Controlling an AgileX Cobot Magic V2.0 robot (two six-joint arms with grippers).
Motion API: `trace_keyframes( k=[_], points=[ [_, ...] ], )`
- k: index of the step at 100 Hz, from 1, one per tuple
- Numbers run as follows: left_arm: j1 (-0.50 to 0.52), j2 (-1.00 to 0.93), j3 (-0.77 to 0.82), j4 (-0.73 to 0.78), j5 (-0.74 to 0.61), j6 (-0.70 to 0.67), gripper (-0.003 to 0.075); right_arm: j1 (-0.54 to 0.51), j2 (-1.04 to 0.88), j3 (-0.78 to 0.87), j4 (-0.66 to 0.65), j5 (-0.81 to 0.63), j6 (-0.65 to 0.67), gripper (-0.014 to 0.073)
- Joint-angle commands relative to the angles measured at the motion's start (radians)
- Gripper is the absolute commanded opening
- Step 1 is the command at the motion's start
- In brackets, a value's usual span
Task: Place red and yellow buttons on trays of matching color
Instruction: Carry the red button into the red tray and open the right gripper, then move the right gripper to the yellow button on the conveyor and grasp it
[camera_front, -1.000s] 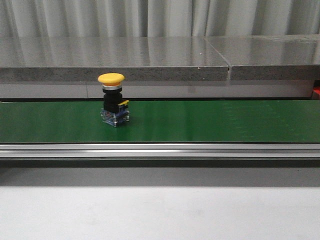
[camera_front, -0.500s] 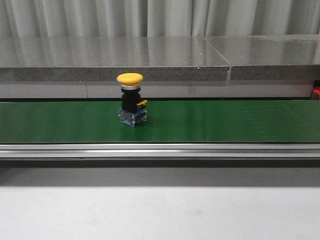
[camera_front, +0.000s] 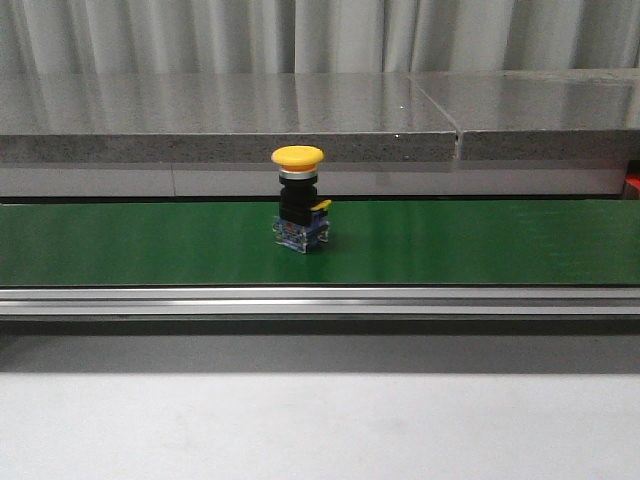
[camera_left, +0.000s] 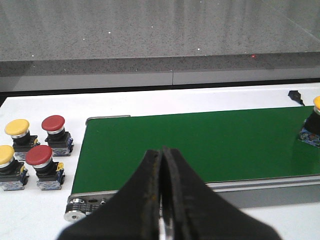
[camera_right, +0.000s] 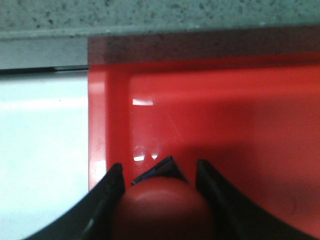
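**Yellow button riding the belt, red button held over the red tray**

A yellow button (camera_front: 299, 198) is standing upright on the green conveyor belt (camera_front: 480, 245), a little left of the belt's middle and nearer its far edge than its near edge. Its yellow mushroom cap is sitting on top of a black body with a blue-and-clear base touching the belt. In the left wrist view the same button is showing only partly at the picture's edge, well apart from the belt's end roller.

The left gripper (camera_left: 161, 200) is hovering above the near rail at the belt's end, its two black fingers pressed together with nothing between them. Beside that end of the belt, on the white bench (camera_left: 45, 200), four spare buttons are sitting in a tight cluster: two yellow spare buttons (camera_left: 16, 131) toward the bench's outer edge and two red spare buttons (camera_left: 53, 125) just beside them, closer to the belt.

The right gripper (camera_right: 160, 187) is pinching a red button (camera_right: 161, 206) by its rounded cap, one dark finger on each side. It is hanging over the red tray (camera_right: 225, 110), near the tray's raised side rim, where that rim is meeting the white bench. Whether the button is touching the tray floor cannot be told.
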Motion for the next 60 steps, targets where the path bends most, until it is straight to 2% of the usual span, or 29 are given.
trace_keyframes(
  k=[1,16,22,29,41,46,53,60],
  points=[
    [-0.005,0.010,-0.024,-0.018,-0.068,-0.002,-0.0019,-0.007,-0.053,-0.038,-0.001,-0.037,-0.010,0.0143],
    [-0.005,0.010,-0.024,-0.018,-0.068,-0.002,-0.0019,-0.007,-0.044,-0.038,-0.006,-0.035,-0.010,0.0146],
    [-0.005,0.010,-0.024,-0.018,-0.068,-0.002,-0.0019,-0.007,-0.044,-0.038,-0.006,-0.035,-0.010,0.0175],
    [-0.005,0.010,-0.024,-0.018,-0.068,-0.002,-0.0019,-0.007,-0.044,-0.038,-0.006,-0.028,-0.010,0.0258],
    [-0.005,0.010,-0.024,-0.018,-0.068,-0.002,-0.0019,-0.007,-0.044,-0.038,-0.006,-0.022,-0.010,0.0464],
    [-0.005,0.010,-0.024,-0.018,-0.068,-0.002,-0.0019,-0.007,-0.044,-0.038,-0.006,-0.022,-0.010,0.0522],
    [-0.005,0.010,-0.024,-0.018,-0.068,-0.002,-0.0019,-0.007,-0.044,-0.038,-0.006,-0.026,-0.010,0.0573],
    [-0.005,0.010,-0.024,-0.018,-0.068,-0.002,-0.0019,-0.007,-0.048,-0.038,-0.006,-0.030,-0.010,0.0589]
  ],
)
